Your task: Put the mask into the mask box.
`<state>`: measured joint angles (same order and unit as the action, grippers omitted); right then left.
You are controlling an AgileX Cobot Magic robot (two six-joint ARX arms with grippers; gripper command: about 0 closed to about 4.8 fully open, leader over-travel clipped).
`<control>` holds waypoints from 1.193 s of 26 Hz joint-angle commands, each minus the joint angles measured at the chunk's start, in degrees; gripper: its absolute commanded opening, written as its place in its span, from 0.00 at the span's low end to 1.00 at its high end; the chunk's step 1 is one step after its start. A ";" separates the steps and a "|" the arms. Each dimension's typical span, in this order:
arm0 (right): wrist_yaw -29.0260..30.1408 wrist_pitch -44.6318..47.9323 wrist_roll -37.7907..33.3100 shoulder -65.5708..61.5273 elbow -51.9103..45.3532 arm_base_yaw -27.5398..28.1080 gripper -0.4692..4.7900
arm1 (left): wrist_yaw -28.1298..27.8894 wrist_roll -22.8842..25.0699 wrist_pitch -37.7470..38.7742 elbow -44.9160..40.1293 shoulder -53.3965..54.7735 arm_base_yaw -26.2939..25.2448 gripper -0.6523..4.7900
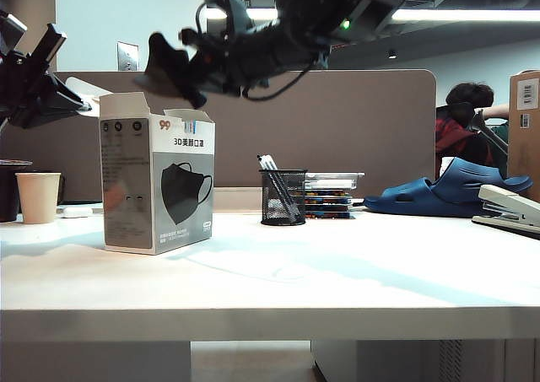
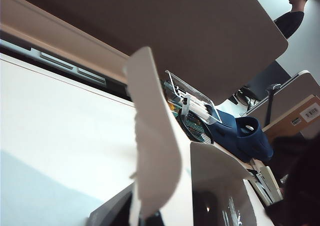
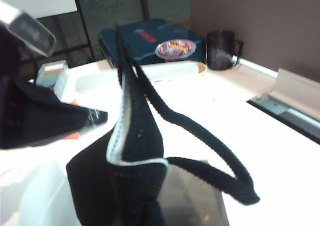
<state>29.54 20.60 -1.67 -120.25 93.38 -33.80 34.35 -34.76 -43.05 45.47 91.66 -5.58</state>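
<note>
While the mask box [image 1: 158, 184] stands upright on the left part of the white table [image 1: 337, 272], its top flaps are open and its printed face looks toward the room. From the left edge of the exterior view the left gripper [image 1: 83, 104] reaches in to the box's upper left flap [image 2: 155, 151], and its fingers are pressed together on that flap, pinching the white card and holding it out from the opening. In the left wrist view the flap curves up right in front of the camera, with the box's other flaps beside it.

Above the box, the right gripper [image 1: 196, 68] hangs from a dark arm that comes in from the upper right. Its fingers are clamped on the mask [image 1: 169, 66], which is held in the air just above and a little to the right of the box's open top, apart from the box. In the right wrist view the mask [image 3: 132, 161] hangs folded with its pale edge seam showing, and one thin ear loop [image 3: 200, 141] sags out to the side.

Further along the table are a black mesh pen holder [image 1: 283, 198], a stack of clear cases [image 1: 331, 195], a blue slipper [image 1: 447, 190] and a stapler [image 1: 510, 209]. A paper cup [image 1: 39, 196] stands to the left of the box.
</note>
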 commanded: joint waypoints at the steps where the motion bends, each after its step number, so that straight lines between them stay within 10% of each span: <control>1: 0.00 2.47 -0.07 -1.09 0.44 -0.50 0.07 | 2.80 0.28 -0.35 0.20 -0.09 0.11 0.11; 17: 0.09 -3.96 0.46 -2.80 0.50 -1.18 0.10 | 0.37 0.46 -0.39 0.20 -0.09 0.09 0.11; 21: 0.00 -6.29 1.62 -2.29 0.50 -1.16 0.31 | 0.15 0.46 -0.46 0.20 -0.09 0.07 0.11; 31: -2.71 -12.81 4.74 1.73 0.68 0.17 0.44 | -1.11 1.92 -0.42 0.20 -0.09 0.07 0.11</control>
<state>28.01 8.34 2.68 -119.46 93.89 -33.63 33.78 -33.43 -42.87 45.50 91.66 -5.45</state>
